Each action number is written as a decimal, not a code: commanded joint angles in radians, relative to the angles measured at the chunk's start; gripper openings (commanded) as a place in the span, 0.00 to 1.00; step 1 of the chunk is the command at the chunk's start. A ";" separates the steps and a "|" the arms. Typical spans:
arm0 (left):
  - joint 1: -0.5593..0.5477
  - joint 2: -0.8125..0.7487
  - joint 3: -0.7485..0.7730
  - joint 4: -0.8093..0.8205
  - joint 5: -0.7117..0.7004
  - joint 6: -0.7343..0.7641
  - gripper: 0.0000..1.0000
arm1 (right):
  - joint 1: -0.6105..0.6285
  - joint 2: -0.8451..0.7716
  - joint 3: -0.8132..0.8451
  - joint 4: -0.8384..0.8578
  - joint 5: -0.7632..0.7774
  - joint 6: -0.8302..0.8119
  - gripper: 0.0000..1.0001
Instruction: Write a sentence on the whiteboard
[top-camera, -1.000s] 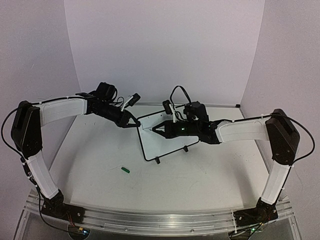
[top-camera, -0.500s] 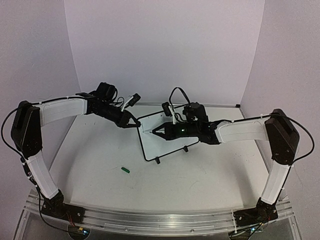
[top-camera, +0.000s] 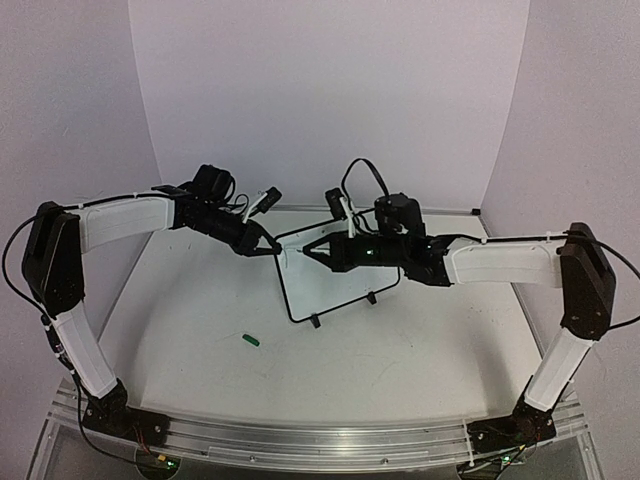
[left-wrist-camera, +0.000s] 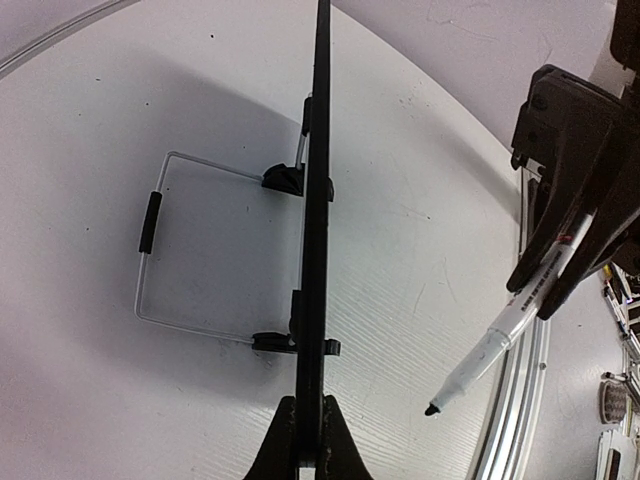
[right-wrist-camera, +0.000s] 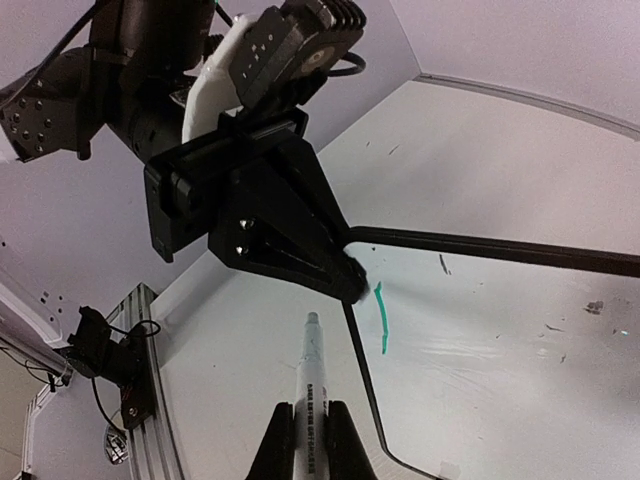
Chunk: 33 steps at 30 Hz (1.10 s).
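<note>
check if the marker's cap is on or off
Off. The marker in the right gripper shows a bare dark tip in the left wrist view; a small green cap-like piece lies apart on the table.

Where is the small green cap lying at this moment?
In the top view, the small green cap lies on the white table, left of centre, apart from the black-framed whiteboard, between its lower left corner and the table's near edge.

sentence (right-wrist-camera: 383, 325) illegible — perhaps one stroke, whiteboard (right-wrist-camera: 480, 330) cut off
</note>
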 joint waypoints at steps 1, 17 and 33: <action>0.002 -0.027 0.003 -0.035 -0.028 0.030 0.00 | 0.009 -0.006 0.016 0.038 0.078 -0.017 0.00; -0.005 -0.023 0.004 -0.039 -0.031 0.032 0.00 | 0.011 0.056 0.062 0.054 0.087 -0.010 0.00; -0.014 -0.017 0.009 -0.046 -0.040 0.039 0.00 | 0.011 0.077 0.074 0.057 0.133 0.005 0.00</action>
